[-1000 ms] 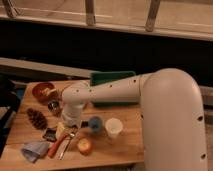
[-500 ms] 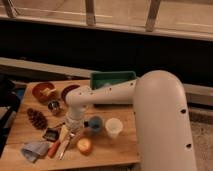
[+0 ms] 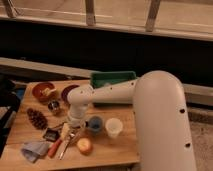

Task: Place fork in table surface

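Note:
My white arm reaches in from the right. Its gripper point(image 3: 73, 123) points down over the left-middle of the light wooden table surface point(image 3: 125, 147). A slim silvery fork point(image 3: 69, 140) lies on the wood just below the gripper, beside an orange-red-handled tool point(image 3: 55, 148). I cannot tell whether the gripper touches the fork. The wrist hides what is directly under it.
A green tray point(image 3: 113, 79) stands at the back. A blue cup point(image 3: 95, 124), a white cup point(image 3: 113, 128) and an orange point(image 3: 84, 145) sit right of the gripper. A pine cone point(image 3: 37, 119), a small metal cup point(image 3: 54, 106), a red bowl point(image 3: 44, 91) and a grey cloth point(image 3: 34, 149) lie to the left.
The wrist and gripper have shifted a little to the right over the utensils. The objects on the table have not moved.

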